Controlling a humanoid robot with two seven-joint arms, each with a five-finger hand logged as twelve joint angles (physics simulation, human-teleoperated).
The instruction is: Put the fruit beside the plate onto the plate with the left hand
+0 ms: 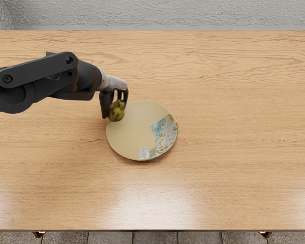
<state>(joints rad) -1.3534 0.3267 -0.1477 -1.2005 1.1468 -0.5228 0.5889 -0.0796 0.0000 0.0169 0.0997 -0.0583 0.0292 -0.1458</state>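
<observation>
a dark robot arm is reaching in from the left over a wooden table (218, 76). its left hand (113, 96) is pointing its fingers down and gripping a small yellow-green fruit (117, 111). the fruit is hanging just below the palm, at the upper left rim of a round tan plate (134, 134). the plate's centre is lying to the hand's right and slightly toward the viewer. whether the fruit is touching the rim is unclear.
</observation>
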